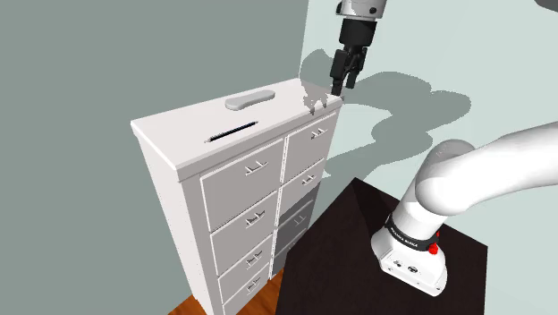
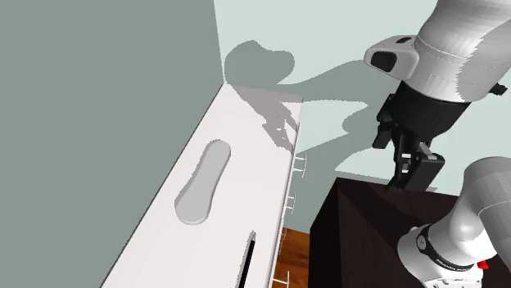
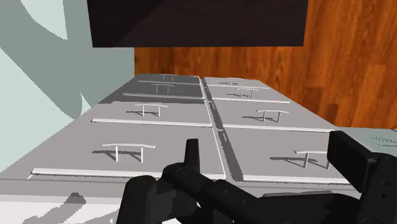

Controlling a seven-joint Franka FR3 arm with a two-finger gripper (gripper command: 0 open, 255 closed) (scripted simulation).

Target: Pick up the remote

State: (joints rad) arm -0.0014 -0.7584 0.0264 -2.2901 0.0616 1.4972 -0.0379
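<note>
The remote (image 1: 250, 97) is a pale grey, long rounded slab lying flat on top of a white chest of drawers (image 1: 179, 148). The second exterior view shows the remote (image 2: 203, 182) near the wall side of the chest top (image 2: 237, 123). My black gripper (image 1: 343, 88) hangs above the chest's corner nearest the arm, well off to the shoulder view's right of the remote. It stands open with nothing between its fingers. In the second exterior view the gripper (image 2: 409, 184) is out beyond the chest's front edge. In the wrist view the gripper (image 3: 267, 149) looks down the drawer fronts (image 3: 159, 118).
A thin dark strip (image 1: 231, 132) lies on the chest top in front of the remote. The dark stand (image 1: 358, 233) sits close against the drawers. Grey-green walls close in behind the chest. Wooden floor (image 3: 343, 57) shows below.
</note>
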